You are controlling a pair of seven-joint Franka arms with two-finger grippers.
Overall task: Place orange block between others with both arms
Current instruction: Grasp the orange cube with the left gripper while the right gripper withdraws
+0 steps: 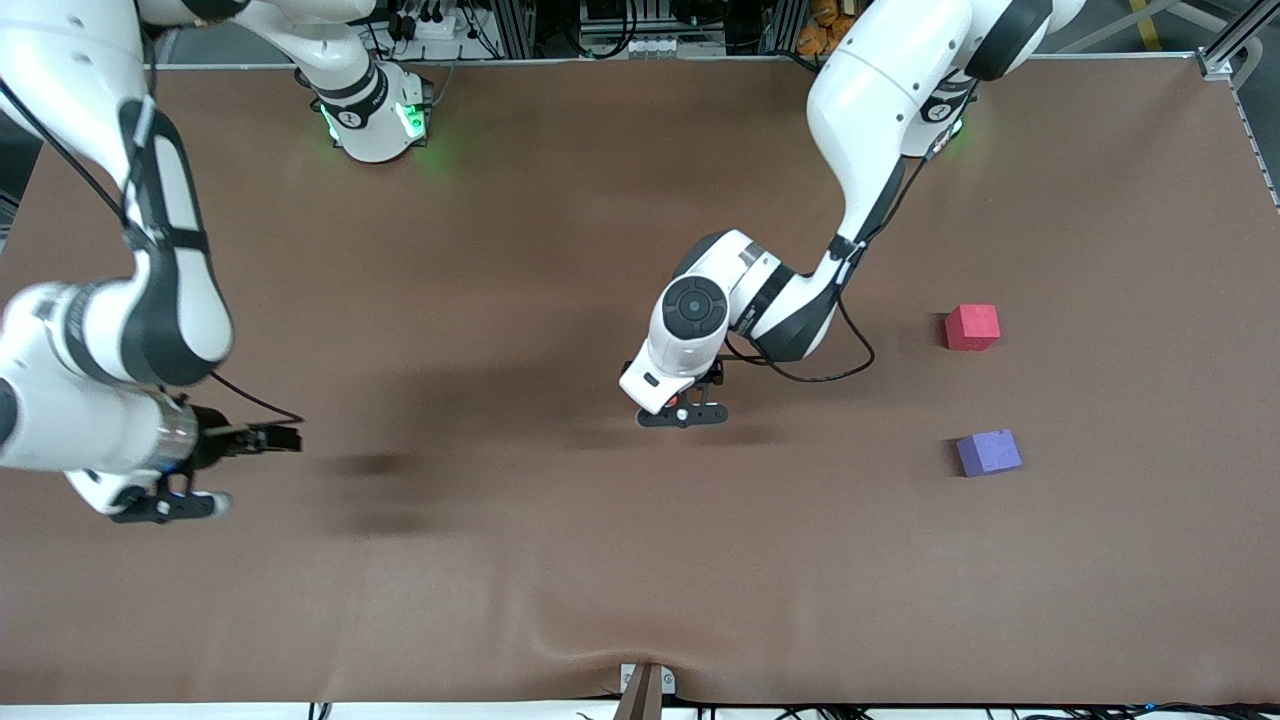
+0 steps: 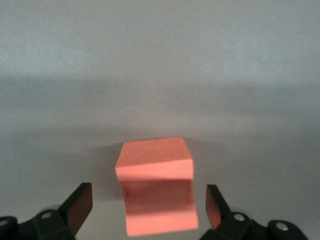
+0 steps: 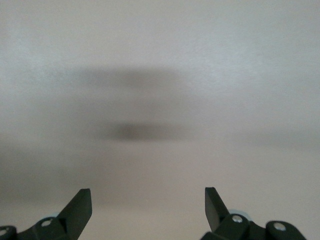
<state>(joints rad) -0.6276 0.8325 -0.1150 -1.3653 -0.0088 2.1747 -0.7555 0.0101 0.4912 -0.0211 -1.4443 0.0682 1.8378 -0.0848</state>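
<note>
The orange block (image 2: 156, 192) rests on the bench (image 1: 520, 260) near its middle. In the left wrist view it sits directly between the two fingers (image 2: 79, 206) of the left gripper (image 2: 149, 207), with a visible gap on each side; neither finger touches it. In the front view the block is almost fully hidden beneath the left arm's wrist, with only a small reddish spot showing there.

The left gripper (image 1: 683, 412) stands low over the orange block, jaws spread wide around it and gripping nothing. The left arm reaches in from its base at the top of the front view.

The others lie well apart from the orange block, toward the left arm's end of the bench. The pinkish-red block (image 1: 971, 327) is farther from the front camera than the purple-blue block (image 1: 988, 452). A stretch of bare bench separates the two.

The right gripper (image 1: 257, 444) is well apart from the orange block, at the right arm's end of the bench. Its jaws are spread and hold nothing; the right wrist view shows its fingers (image 3: 80, 207) over bare bench surface. The right arm is moving.
</note>
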